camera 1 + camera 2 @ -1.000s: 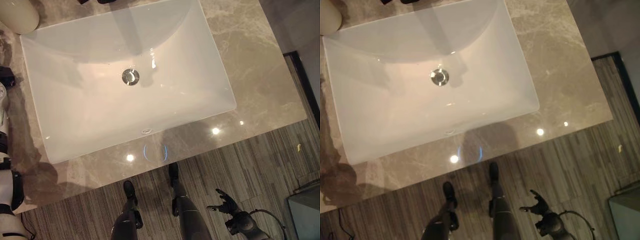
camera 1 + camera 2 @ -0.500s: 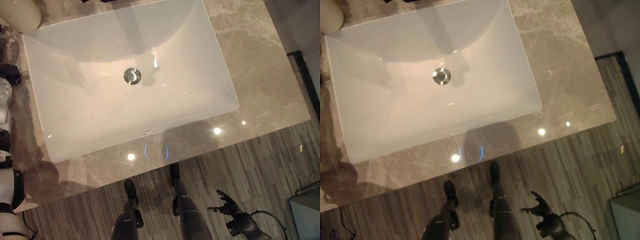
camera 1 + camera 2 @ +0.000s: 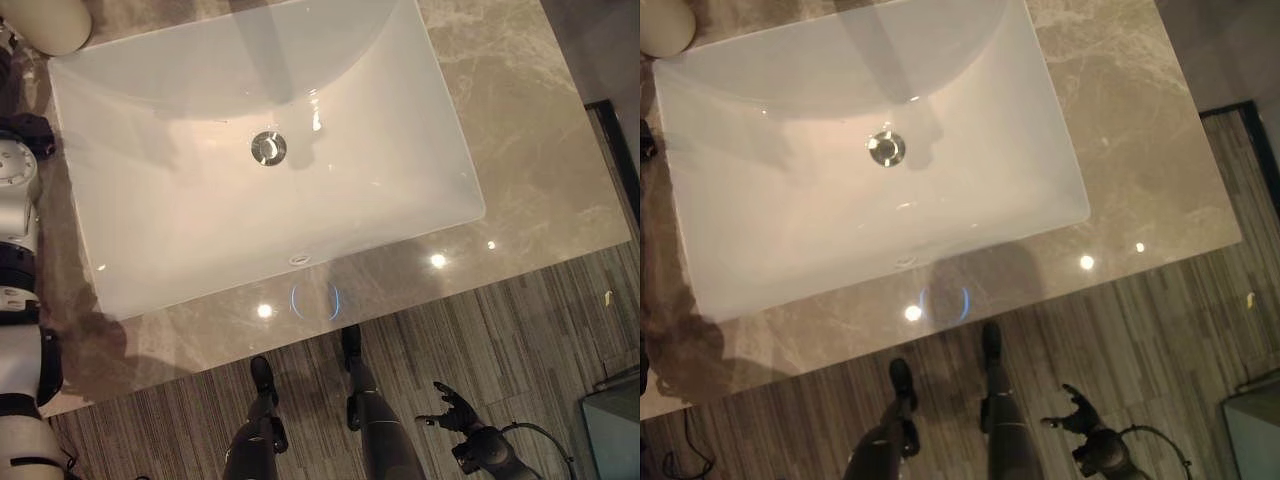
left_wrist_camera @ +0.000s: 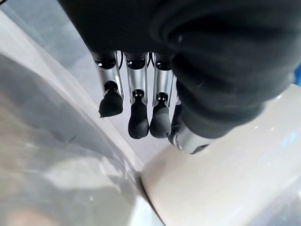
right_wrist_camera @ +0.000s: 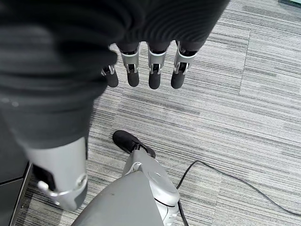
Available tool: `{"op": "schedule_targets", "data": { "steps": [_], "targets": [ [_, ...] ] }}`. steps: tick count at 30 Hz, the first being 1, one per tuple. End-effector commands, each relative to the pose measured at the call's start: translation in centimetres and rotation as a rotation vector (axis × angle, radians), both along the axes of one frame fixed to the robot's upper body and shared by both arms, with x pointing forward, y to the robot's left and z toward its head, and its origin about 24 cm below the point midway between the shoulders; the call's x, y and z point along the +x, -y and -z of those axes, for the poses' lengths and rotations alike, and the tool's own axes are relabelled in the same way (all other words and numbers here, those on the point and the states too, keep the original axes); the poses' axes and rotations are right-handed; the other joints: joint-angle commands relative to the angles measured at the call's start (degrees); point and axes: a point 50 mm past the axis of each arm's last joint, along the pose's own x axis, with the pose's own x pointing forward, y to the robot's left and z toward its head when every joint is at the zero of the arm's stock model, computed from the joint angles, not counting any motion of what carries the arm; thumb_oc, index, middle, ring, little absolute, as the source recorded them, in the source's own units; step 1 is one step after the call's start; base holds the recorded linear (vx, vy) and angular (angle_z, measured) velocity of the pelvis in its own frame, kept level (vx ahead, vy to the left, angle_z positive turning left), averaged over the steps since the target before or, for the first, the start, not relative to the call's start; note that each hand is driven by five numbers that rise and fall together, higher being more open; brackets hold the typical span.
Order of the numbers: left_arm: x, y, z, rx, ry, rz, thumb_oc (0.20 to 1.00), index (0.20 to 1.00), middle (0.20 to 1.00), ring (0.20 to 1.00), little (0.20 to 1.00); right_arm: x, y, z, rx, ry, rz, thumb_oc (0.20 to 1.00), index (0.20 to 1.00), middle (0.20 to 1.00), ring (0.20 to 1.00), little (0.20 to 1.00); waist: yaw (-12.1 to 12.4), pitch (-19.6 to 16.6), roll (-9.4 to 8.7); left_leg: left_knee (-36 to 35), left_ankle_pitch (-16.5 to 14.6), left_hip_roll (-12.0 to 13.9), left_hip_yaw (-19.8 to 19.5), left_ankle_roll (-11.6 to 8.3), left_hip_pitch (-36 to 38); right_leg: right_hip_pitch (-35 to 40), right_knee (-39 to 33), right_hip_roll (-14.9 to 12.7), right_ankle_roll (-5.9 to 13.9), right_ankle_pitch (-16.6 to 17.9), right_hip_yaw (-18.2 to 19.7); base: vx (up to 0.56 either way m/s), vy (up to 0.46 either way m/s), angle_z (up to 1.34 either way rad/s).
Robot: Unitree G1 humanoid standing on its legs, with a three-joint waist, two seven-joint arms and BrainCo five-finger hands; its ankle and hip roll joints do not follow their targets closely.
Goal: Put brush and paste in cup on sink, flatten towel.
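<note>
A cream cup (image 3: 45,22) stands on the marble counter at the far left corner of the white sink (image 3: 478,205). My left arm runs up along the sink's left side. In the left wrist view my left hand (image 4: 136,94) is nearly closed, its curled fingers (image 4: 111,101) just beside the cream cup (image 4: 235,188), holding nothing. My right hand (image 3: 455,412) is low at the right, over the floor in front of the counter. The right wrist view shows that hand (image 5: 150,70) open and empty.
The beige marble counter (image 3: 520,120) surrounds the sink, which has a metal drain (image 3: 268,147) in its middle. Its front edge meets a grey striped floor (image 3: 520,340). A dark box (image 3: 612,435) sits at the lower right corner.
My left arm has come further into view along the sink's left side, toward the cup. The whole picture has shifted slightly. My right hand has stayed where it was.
</note>
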Motion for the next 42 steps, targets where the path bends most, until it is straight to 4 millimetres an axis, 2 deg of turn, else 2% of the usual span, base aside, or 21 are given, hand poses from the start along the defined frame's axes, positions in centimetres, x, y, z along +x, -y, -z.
{"op": "schedule_targets", "data": {
  "steps": [1,25,28,33,34,36,39,42],
  "targets": [
    [2.7,2.0,4.7,0.020,-0.187,0.022,0.200,0.200,0.200,0.200,0.200,-0.6,1.1,-0.1,-0.024,-0.011,0.026,1.000,1.000,1.000,1.000,1.000,-3.7,3.7,0.48,5.1,1.3,-1.9,-3.4,1.71,-4.2,5.7,-0.1,1.2,1.73,-2.5,0.4,0.00,0.000,0.00],
    [3.9,4.2,4.8,0.002,-0.186,0.095,0.200,0.200,0.200,0.200,0.200,-0.5,1.2,-0.2,-0.024,0.002,0.034,1.000,1.000,1.000,1.000,1.000,-4.5,3.8,0.24,5.5,1.4,-1.8,-3.5,1.64,-5.8,4.3,-0.1,1.3,1.63,-2.2,0.7,0.00,0.000,0.00],
    [3.9,3.8,5.2,0.006,-0.208,0.066,0.200,0.200,0.200,0.200,0.200,-0.6,1.1,-0.1,-0.027,-0.007,0.028,1.000,1.000,1.000,1.000,1.000,-4.3,3.8,0.28,5.9,1.3,-1.7,-3.4,1.58,-5.8,4.5,-0.1,1.3,1.54,-2.1,0.8,0.00,0.000,0.00],
    [3.4,2.9,7.3,-0.008,-0.258,0.046,0.200,0.200,0.200,0.200,0.200,-0.9,1.3,0.2,-0.041,-0.029,0.034,1.000,1.000,1.000,1.000,1.000,-3.5,3.2,0.66,6.3,0.9,-1.7,-3.7,1.49,-4.6,5.8,-0.1,1.2,1.35,-2.5,0.5,0.00,-0.001,-0.01],
    [2.9,2.4,8.4,-0.010,-0.273,0.041,0.200,0.200,0.200,0.200,0.200,-1.1,1.5,0.3,-0.049,-0.042,0.041,1.000,1.000,1.000,1.000,1.000,-3.0,2.9,0.72,6.4,0.6,-1.8,-3.8,1.47,-3.8,6.8,-0.1,1.2,1.27,-2.9,0.2,0.00,-0.005,-0.03],
    [2.6,2.2,8.9,-0.019,-0.273,0.040,0.200,0.200,0.200,0.200,0.200,-1.2,1.5,0.4,-0.051,-0.049,0.042,1.000,1.000,1.000,1.000,1.000,-2.8,2.6,0.81,6.3,0.4,-1.8,-3.7,1.48,-3.2,7.4,-0.1,1.1,1.22,-3.0,0.0,0.01,-0.007,-0.05],
    [1.3,1.5,10.7,-0.064,-0.253,0.046,0.200,0.200,0.200,0.200,0.200,-1.8,1.9,0.6,-0.063,-0.066,0.069,1.000,1.000,1.000,1.000,1.000,-1.9,1.9,0.97,5.8,0.2,-2.0,-4.4,1.40,-0.9,9.5,-0.1,1.1,0.96,-3.7,-0.6,0.03,-0.022,-0.03],
    [-0.8,0.1,13.3,-0.091,-0.267,0.018,0.200,0.200,0.200,0.200,0.200,-2.4,2.4,0.7,-0.073,-0.075,0.091,1.000,1.000,1.000,1.000,1.000,-1.2,1.8,1.23,4.3,0.4,-1.9,-5.4,1.24,2.7,12.3,0.5,1.1,0.62,-5.0,-1.8,0.05,-0.022,0.03]
  ]
}}
